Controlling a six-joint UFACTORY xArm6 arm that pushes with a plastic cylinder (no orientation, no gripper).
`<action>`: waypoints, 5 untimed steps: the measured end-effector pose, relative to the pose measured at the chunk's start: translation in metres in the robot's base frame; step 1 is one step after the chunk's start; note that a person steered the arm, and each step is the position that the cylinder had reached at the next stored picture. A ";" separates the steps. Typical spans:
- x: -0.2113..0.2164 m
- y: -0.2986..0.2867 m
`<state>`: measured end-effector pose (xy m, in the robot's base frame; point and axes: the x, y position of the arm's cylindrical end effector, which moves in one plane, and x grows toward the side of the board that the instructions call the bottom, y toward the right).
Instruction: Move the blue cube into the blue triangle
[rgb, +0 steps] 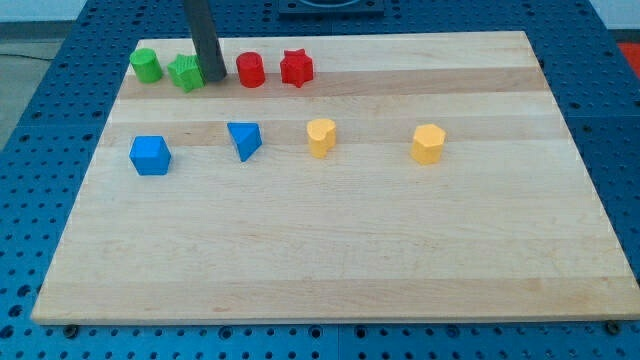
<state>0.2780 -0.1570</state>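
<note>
Camera view. On our wooden board (330, 260) two rows of blocks stand. Along the view's top: a green cylinder (146, 65), a green star (186, 73), a red cylinder (250, 70) and a red star (296, 67). Our rod carries no pincer, so no jaw state applies; our tip (215, 76) rests just beside the green star, on its right, between it and the red cylinder. In the middle row, from the view's left: the blue cube (150, 155), the blue triangle (244, 139), a yellow heart-like block (320, 136) and a yellow hexagonal block (428, 143). No block lies between cube and triangle; bare wood separates them. The cube sits near the board's left edge. The whole lower half of the board shows only bare wood. Blue perforated table (40, 90) surrounds the board.
</note>
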 end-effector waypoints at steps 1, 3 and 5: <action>-0.011 0.067; 0.030 0.031; 0.015 -0.046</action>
<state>0.2930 -0.2025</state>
